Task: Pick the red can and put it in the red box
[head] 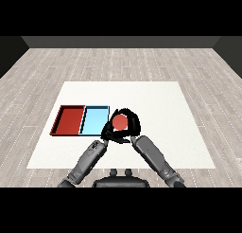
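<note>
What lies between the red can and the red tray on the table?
In the head view, the light blue tray lies between the red can, which the right hand curls round, and the red tray.

The bench [156, 113] is plain white, set on a floor [42, 71] of pale grey wood planks with lighter seams. The red tray [61, 121] has a deep red floor and darker rim; just right of it the light blue tray [94, 118] is sky blue with a teal edge. Right of that tray, the red can [120, 121] shows a bright red top, ringed by the black right hand [133, 121] and black left hand [108, 131]. Both forearms are grey.
</note>
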